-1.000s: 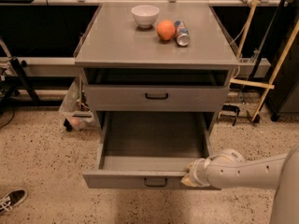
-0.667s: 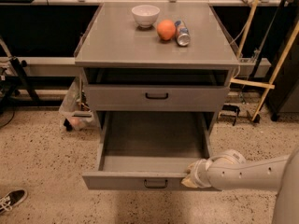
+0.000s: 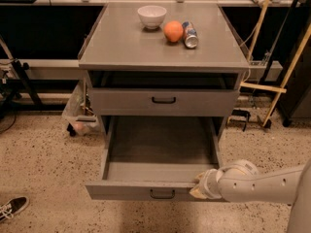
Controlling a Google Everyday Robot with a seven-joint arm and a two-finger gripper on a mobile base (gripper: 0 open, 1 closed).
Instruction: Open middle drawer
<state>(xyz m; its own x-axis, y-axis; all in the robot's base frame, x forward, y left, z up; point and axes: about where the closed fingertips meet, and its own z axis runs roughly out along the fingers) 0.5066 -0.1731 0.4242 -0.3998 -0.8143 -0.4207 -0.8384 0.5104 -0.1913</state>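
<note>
the middle drawer (image 3: 160,149) stands pulled out beneath the bench's (image 3: 121,47) front edge, long axis left-right; the tool (image 3: 198,191) touches its front-right corner, grip state i cannot tell.

Robot arm (image 3: 260,184): one limb, entering from the lower right edge, wearing a smooth off-white shell that is catching the light along its upper side. The forearm is presenting as a plain rounded tube, with a sparse row of small dark dots running along its length. At the far right a broader pale grey section is rising beside it. The wrist is swelling into a bulbous, brighter white housing, with a darker seam ringing it where the next segment begins. Gripper (image 3: 198,191): a short, blunt piece, looking creamier and more yellowish than the arm, sitting at the right end of the front rim of the open drawer (image 3: 126,191). No cables or lettering are showing.
</note>
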